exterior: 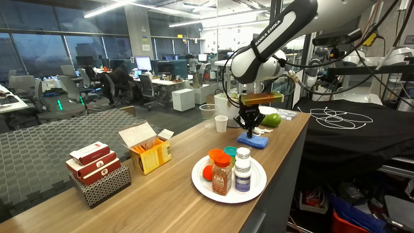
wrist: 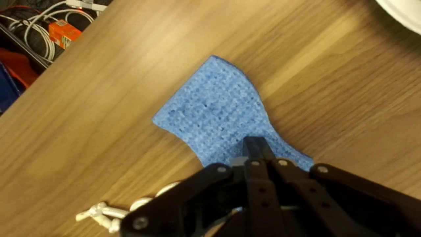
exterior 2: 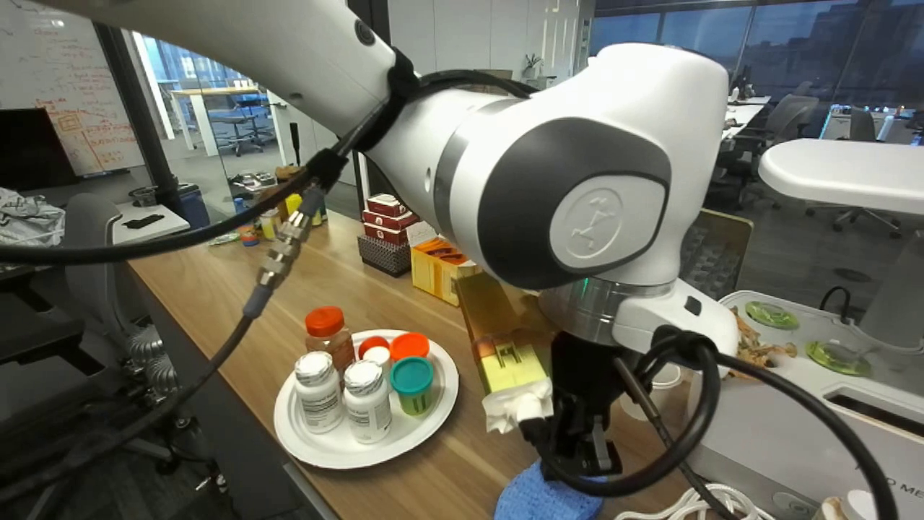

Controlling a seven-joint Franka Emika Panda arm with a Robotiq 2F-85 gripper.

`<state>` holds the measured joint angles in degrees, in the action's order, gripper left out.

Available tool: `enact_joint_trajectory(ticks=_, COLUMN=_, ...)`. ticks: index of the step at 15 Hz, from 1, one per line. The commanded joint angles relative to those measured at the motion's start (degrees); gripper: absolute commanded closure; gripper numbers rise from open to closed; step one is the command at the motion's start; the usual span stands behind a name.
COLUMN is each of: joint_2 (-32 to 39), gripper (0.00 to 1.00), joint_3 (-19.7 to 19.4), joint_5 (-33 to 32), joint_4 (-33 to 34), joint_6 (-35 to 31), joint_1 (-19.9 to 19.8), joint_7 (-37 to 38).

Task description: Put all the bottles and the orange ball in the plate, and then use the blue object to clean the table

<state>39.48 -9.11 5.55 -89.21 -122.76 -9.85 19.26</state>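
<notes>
As my gripper (wrist: 257,143) is touching the blue sponge (wrist: 213,108) from above, my jaws are standing together. In an exterior view, the sponge is lying beyond the far rim of the plate (exterior: 259,179), which is carrying bottles (exterior: 242,178) and the orange ball (exterior: 207,173).

Ceiling strip lights (exterior: 108,8) glow overhead; soft glare pales the table (wrist: 171,42) in the wrist view.

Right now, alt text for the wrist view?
A shut gripper points down at a blue sponge on a wooden table. Part of a white plate shows top right, a knotted white cord lower left, an orange box upper left, beyond the table edge.
</notes>
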Motion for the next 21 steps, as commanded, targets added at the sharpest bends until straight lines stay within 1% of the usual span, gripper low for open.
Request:
enact_joint_trajectory(ticks=1, joint_2=1.0, gripper=1.0, joint_3=-0.1, joint_5=1.1, joint_4=0.4, joint_6=-0.2, joint_1=-0.6, joint_7=-0.5)
enact_joint_trajectory(ticks=6, joint_2=2.3, gripper=1.0, joint_3=-0.6, joint_5=0.6, joint_4=0.8, joint_6=0.2, joint_1=-0.8, joint_7=-0.1)
enact_joint_trajectory(ticks=12, joint_2=4.1, gripper=1.0, joint_3=1.6, joint_5=3.3, joint_4=3.2, joint_6=1.8, joint_1=-2.1, joint_7=-3.0)
enact_joint_trajectory(ticks=16, joint_2=5.8, gripper=1.0, joint_3=2.7, joint_5=5.2, joint_4=6.8, joint_6=4.1, joint_1=-2.5, joint_7=-4.6)
enact_joint_trajectory(ticks=21, joint_2=8.6, gripper=1.0, joint_3=4.2, joint_5=5.9, joint_4=13.0, joint_6=7.8, joint_1=-2.2, joint_7=-5.4)
